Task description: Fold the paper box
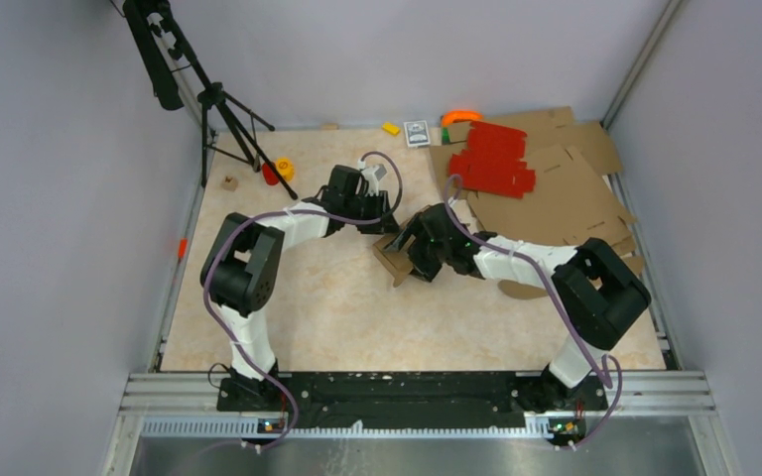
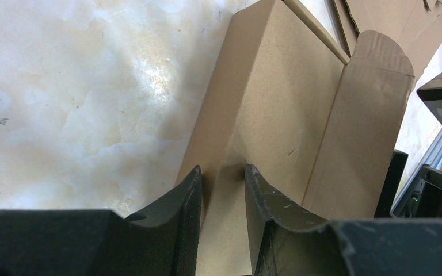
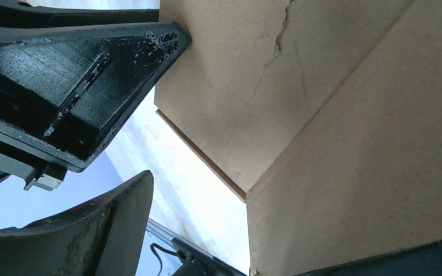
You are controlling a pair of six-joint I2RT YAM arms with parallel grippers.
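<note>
The left gripper (image 2: 221, 178) rests part open at the edge of the plain brown corrugated cardboard box (image 2: 276, 115), mid-table (image 1: 337, 307). The right gripper (image 3: 144, 109) stands open beside it, holding nothing.

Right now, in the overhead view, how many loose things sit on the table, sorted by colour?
Brown: 4 - paper box, flat sheet pile, oval cutout, small block
Red: 2 - red sheets, red cylinder
Yellow: 2 - roll, brick
Orange: 1 - curved piece
Card deck: 1
Total: 10
</note>
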